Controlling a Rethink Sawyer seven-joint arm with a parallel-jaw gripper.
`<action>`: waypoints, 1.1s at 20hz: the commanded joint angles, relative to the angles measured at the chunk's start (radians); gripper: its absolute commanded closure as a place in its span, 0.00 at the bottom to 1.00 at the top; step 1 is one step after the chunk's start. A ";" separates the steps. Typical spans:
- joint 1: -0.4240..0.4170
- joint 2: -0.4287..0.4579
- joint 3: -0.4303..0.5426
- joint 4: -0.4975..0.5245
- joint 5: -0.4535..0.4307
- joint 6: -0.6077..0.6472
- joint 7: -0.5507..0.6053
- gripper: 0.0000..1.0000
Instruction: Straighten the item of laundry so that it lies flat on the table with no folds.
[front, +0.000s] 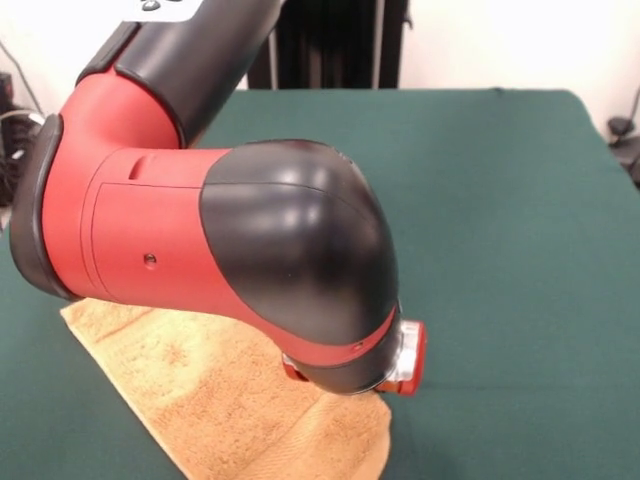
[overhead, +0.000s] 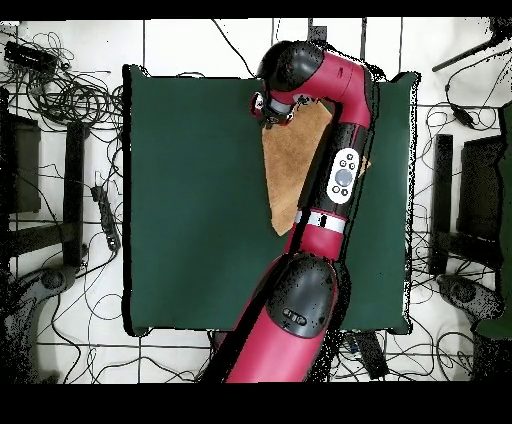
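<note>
The golden-orange towel (overhead: 293, 160) lies on the dark green tabletop (overhead: 190, 200), toward the 1 o'clock part of the cloth in the overhead view, close to the far edge and right of centre. What shows of it there is a tapering wedge: broad at the top near the arm's wrist, narrowing to a point toward 6 o'clock, with its right side hidden under the red and black arm (overhead: 340, 130). In the front view the towel (front: 230, 410) sits at about 7 o'clock, running off the bottom edge, its fluffy pile visible and a flat woven band along the lower right border; its upper part is covered by the bulky arm (front: 220, 250). Whether it lies single or doubled over cannot be told from either view. The gripper (overhead: 268, 110) is at the towel's top left corner in the overhead view, low over the cloth, but its state, open or closed, cannot be told; in the front view only a red and silver piece under the arm's elbow shows. Around the tabletop, cables (overhead: 70, 95) trail across the pale floor.
</note>
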 joint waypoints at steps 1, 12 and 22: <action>0.027 -0.023 -0.045 0.124 0.038 0.120 -0.163 1.00; 0.009 -0.029 -0.030 0.104 0.015 0.156 -0.229 1.00; 0.018 -0.062 -0.061 0.136 0.038 0.188 -0.204 1.00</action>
